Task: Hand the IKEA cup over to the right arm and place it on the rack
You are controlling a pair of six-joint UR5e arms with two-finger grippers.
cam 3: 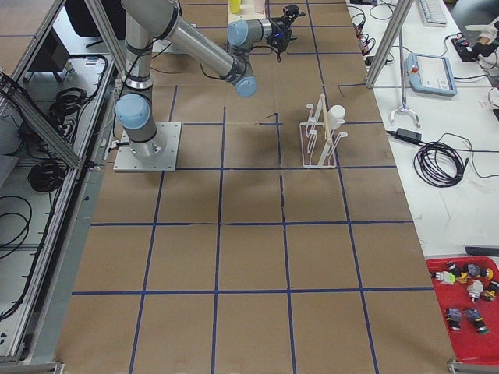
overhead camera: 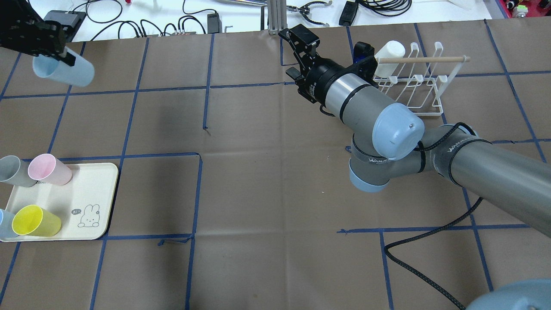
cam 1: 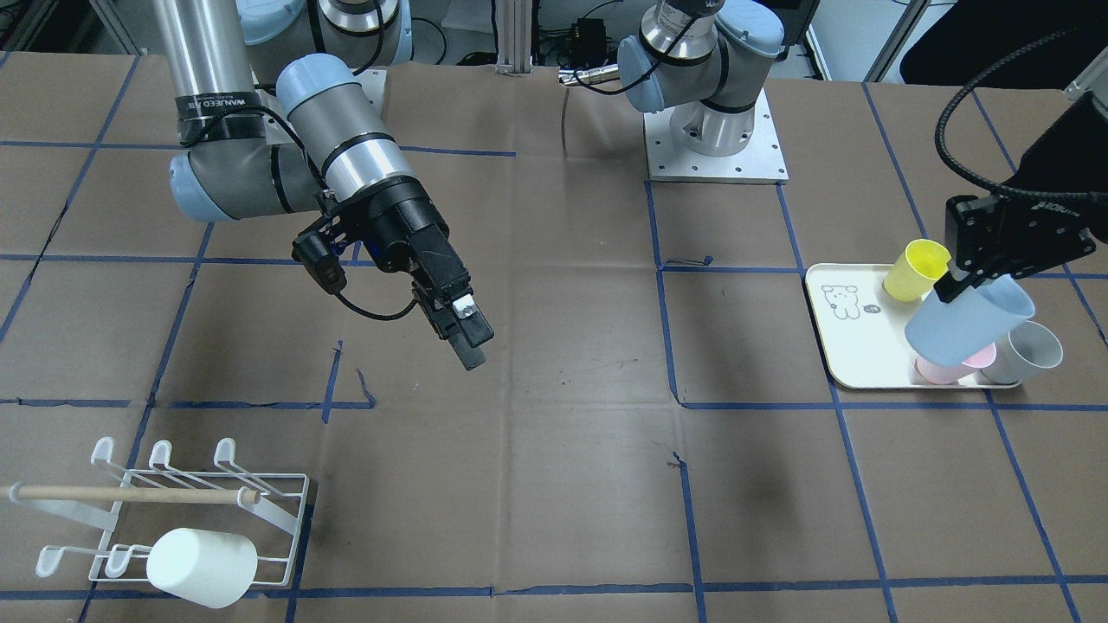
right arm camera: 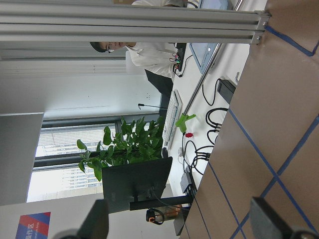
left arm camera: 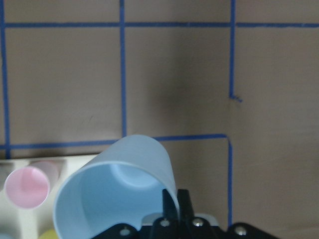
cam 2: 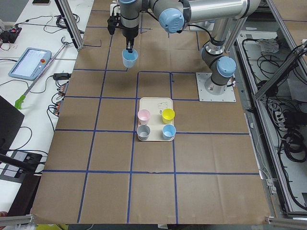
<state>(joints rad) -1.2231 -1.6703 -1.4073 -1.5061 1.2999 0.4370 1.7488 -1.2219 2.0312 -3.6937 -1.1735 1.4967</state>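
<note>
My left gripper (cam 1: 959, 284) is shut on the rim of a light-blue IKEA cup (cam 1: 969, 324) and holds it tilted in the air over the tray's edge. The cup also shows in the overhead view (overhead camera: 64, 72) and fills the left wrist view (left arm camera: 114, 194), its mouth toward the camera. My right gripper (overhead camera: 287, 54) is open and empty, raised over the table's middle, far from the blue cup; its fingers (right arm camera: 94, 221) stand wide apart. The white wire rack (cam 1: 130, 493) with a wooden dowel stands near the table's long edge and carries a white cup (cam 1: 201, 567).
A cream tray (cam 1: 853, 346) with a bear drawing holds a yellow cup (cam 1: 917, 268), a pink cup (cam 1: 948, 370) and a grey cup (cam 1: 1026, 353); a second blue cup (cam 2: 168, 131) shows in the left side view. Arm bases stand at the robot's side.
</note>
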